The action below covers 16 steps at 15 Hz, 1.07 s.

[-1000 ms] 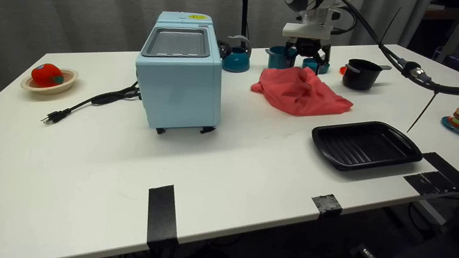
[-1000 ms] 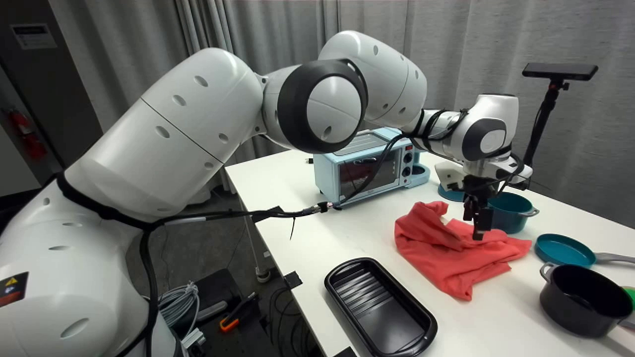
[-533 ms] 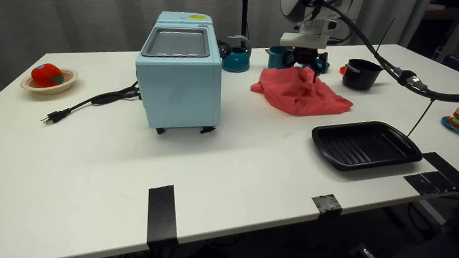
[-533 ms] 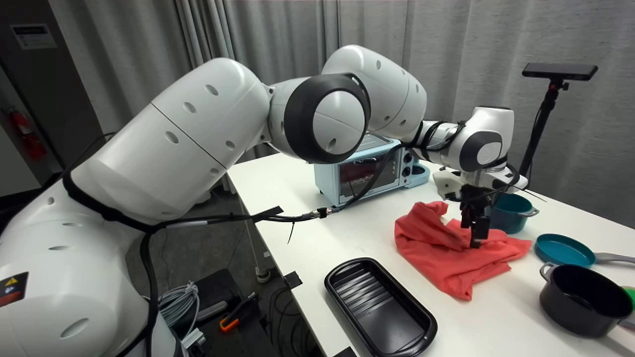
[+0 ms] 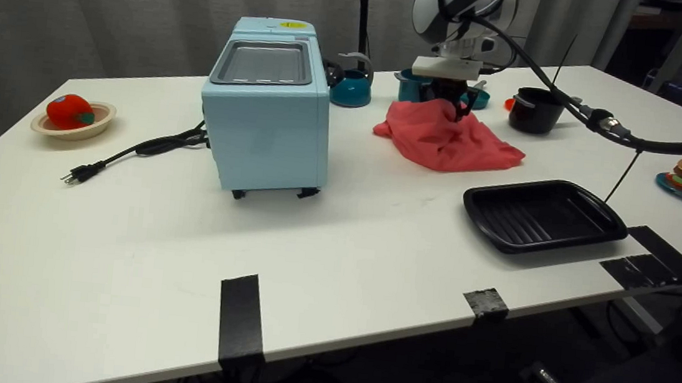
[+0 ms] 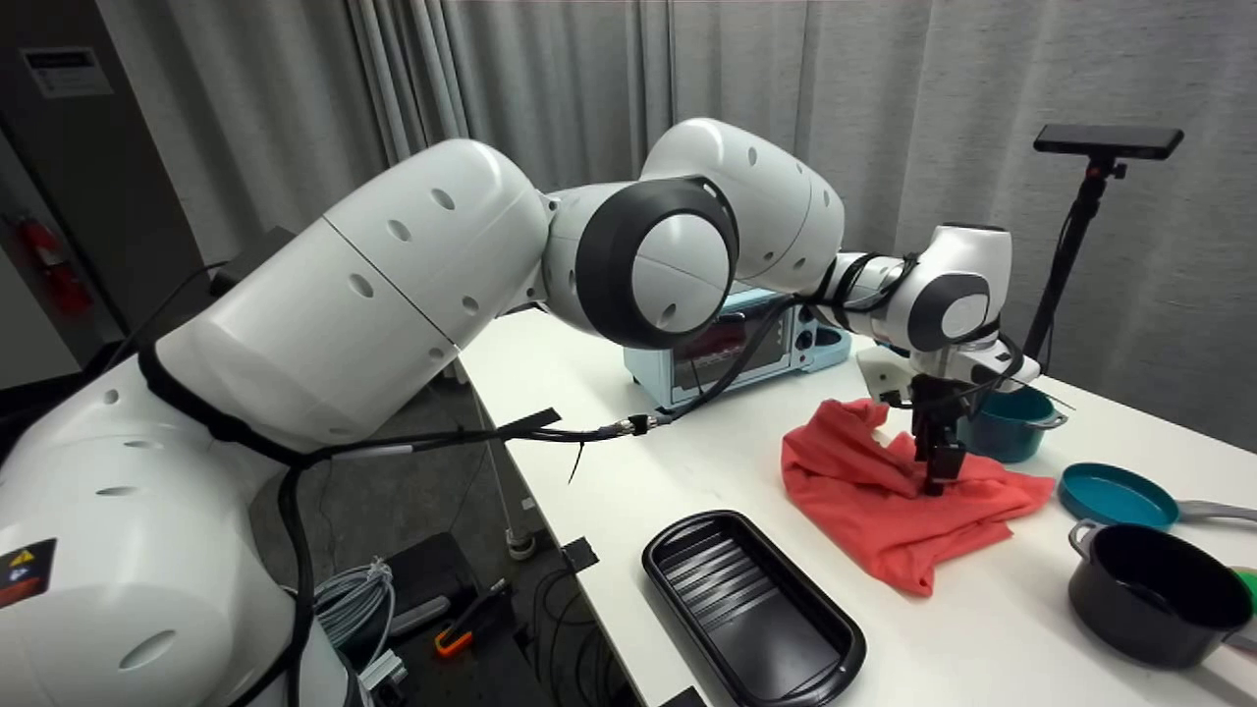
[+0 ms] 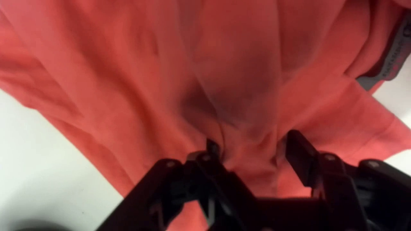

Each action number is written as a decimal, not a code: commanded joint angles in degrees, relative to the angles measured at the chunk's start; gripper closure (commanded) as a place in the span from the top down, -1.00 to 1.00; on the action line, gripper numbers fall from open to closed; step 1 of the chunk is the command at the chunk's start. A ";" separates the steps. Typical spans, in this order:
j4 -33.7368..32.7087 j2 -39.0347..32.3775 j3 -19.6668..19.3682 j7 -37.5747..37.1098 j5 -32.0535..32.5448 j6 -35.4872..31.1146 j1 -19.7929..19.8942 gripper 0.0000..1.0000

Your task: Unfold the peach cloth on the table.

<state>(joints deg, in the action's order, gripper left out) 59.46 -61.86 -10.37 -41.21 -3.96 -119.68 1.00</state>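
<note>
Black, two-fingered and jointed, my gripper (image 7: 253, 149) points down at the end of the long, rounded white arm (image 6: 388, 265), which reaches out over the broad, smooth white table (image 5: 141, 247) with its last joint bent toward the surface. Its fingers stand partly spread, and in the wrist view I see ridged fabric in the gap between them, with the tips down against the soft, wrinkled, coral-red peach cloth (image 6: 889, 535). That cloth lies crumpled on the table, layers folded over, between the shallow, rectangular black ribbed tray (image 6: 776, 648) and the deep, round teal pot (image 6: 1007, 442). Compared with a second ago, I have the arm and gripper lower, while the cloth's outline looks the same in both exterior views.
</note>
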 commanded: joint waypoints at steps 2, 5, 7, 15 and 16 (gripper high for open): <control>-5.06 -2.16 0.28 -0.90 0.13 0.35 1.20 -0.66; -4.97 -1.53 0.14 -1.01 0.25 0.08 1.31 -1.00; -4.25 -0.35 0.03 -0.98 0.34 -0.23 1.29 -0.98; 3.17 10.91 1.37 7.73 0.64 3.55 2.15 -0.95; 4.48 12.73 1.61 10.08 0.59 4.74 2.35 -0.95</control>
<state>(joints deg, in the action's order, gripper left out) 58.16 -55.77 -10.46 -37.06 -3.83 -117.67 2.13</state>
